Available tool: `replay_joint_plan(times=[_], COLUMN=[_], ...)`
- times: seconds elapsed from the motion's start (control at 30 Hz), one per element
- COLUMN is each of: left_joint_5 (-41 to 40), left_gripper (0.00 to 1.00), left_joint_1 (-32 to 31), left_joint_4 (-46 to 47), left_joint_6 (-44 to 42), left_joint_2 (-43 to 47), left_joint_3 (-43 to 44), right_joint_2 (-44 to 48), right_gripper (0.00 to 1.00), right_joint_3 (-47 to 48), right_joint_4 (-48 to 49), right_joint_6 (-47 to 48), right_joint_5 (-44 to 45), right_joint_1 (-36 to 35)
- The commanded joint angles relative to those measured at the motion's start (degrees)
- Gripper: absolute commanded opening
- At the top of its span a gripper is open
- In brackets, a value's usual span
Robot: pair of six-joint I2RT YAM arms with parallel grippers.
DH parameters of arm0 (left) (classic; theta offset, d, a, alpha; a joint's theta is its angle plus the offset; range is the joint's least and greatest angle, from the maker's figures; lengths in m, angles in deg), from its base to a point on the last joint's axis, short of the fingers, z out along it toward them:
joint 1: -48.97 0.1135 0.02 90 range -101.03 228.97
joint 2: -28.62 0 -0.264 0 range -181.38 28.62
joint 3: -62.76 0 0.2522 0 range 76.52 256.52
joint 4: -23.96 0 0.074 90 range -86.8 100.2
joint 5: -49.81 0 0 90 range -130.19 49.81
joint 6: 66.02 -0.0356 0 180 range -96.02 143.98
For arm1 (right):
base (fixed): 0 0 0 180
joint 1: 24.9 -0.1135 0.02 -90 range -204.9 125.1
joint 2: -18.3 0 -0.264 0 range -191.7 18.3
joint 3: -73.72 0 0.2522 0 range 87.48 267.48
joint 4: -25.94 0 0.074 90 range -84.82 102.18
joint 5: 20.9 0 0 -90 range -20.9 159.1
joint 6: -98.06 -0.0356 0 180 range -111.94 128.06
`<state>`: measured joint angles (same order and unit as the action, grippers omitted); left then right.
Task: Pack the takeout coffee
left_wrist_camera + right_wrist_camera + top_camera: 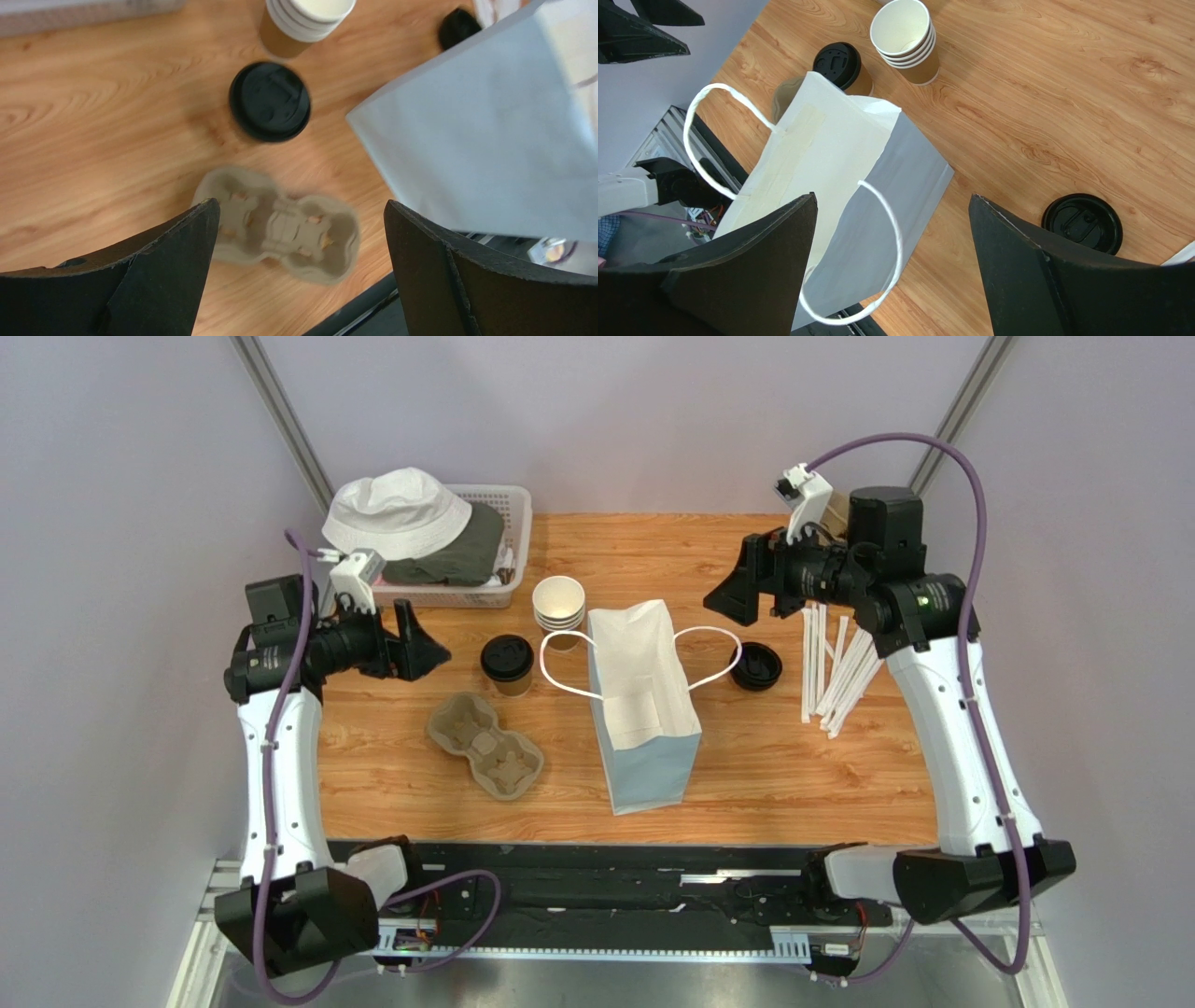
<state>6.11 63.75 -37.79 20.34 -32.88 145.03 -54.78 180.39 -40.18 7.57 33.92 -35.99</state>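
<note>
Black fingers of the left gripper (421, 644) are spread to full width and grip nothing. The right gripper (732, 591) is likewise spread wide and empty, raised over the far right part of the table (842, 784).

Position of the task item: the takeout coffee (507, 664) stands on the table left of centre, in the far half. It is just past the left fingertips, in the direction that gripper points. Its long axis is vertical, lid uppermost. The left arm is clearly the nearer one, because the paper bag (643, 714) lies between the cup and the right gripper. The bag is just beside the cup, not touching it, with its mouth and both white handles at the top. The bag stands upright.

A side approach by the left gripper, fingers astride the cup wall below the lid, appears the shortest route.

Inventory:
- Lidded cup: one.
- Stack of lidless cups (558, 602): one, about four cups, just beyond the coffee toward the far edge.
- Loose lid (756, 667): one, right of the bag.
- Pulp carrier (485, 745): one, two wells, both empty, on the near side of the coffee.
- Straws (835, 665): one bundle near the right edge, number not resolvable.
- Basket (516, 511): one, far left corner, holding one white (397, 511) hat and a folded dark green (477, 549) cloth.
</note>
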Motion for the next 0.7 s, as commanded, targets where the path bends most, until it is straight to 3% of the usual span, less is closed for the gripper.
replay_joint_plan(times=[0.0,0.23,0.43,0.67], left_joint_5=[0.6,-5.5,-6.2,-3.9], left_gripper=[0.94,0.88,0.79,0.72], left_joint_1=[2.5,3.1,3.3,3.3], left_joint_4=[-11.1,-9.9,-9.4,-9.6], left_joint_6=[-21.5,-37.8,-40.7,-43.1], left_joint_2=[-3.4,-16.4,-30.8,-40.0], left_joint_3=[-1.6,-2.2,1.6,5.7], right_joint_2=[-4.0,-6.4,-7.3,-6.7], right_gripper=[0.84,0.86,0.89,0.93], right_joint_3=[4.7,5.6,5.5,4.4], right_joint_4=[1.8,-1.0,-2.7,-2.6], right_joint_6=[4.0,4.4,1.5,-3.1], right_joint_5=[-1.5,-2.3,-0.1,4.0], right_joint_1=[0.1,0.1,0.1,0.2])
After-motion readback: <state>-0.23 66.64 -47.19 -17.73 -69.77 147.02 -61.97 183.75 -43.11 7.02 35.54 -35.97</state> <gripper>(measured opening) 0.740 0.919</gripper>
